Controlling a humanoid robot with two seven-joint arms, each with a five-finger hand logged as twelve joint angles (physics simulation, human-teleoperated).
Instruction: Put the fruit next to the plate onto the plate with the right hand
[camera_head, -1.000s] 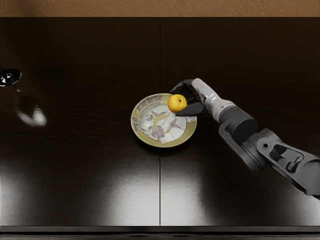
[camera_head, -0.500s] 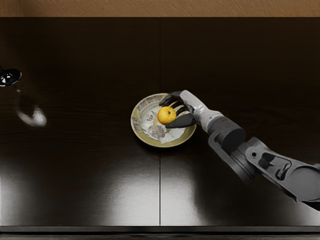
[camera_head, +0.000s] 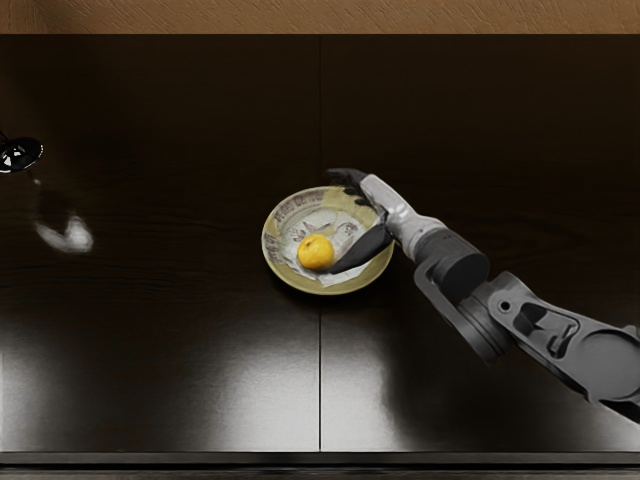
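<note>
A small yellow-orange fruit (camera_head: 316, 251) lies on the patterned round plate (camera_head: 283, 217) near the middle of the dark table. My right hand (camera_head: 358, 215) hovers over the plate's right side, its dark fingers spread apart and holding nothing. The fruit sits just left of the lower finger, apart from the upper ones. The right arm runs in from the lower right. A glossy black round object shows at the left edge.
The dark glossy table (camera_head: 160, 330) stretches all around the plate, with a seam down its middle. A pale reflection (camera_head: 65, 233) lies on the left part. A wooden strip (camera_head: 320, 15) runs along the far edge.
The right hand carried the fruit leftward over the plate, then spread its fingers; the fruit dropped onto the plate and lies free. The glossy black object has not moved.
</note>
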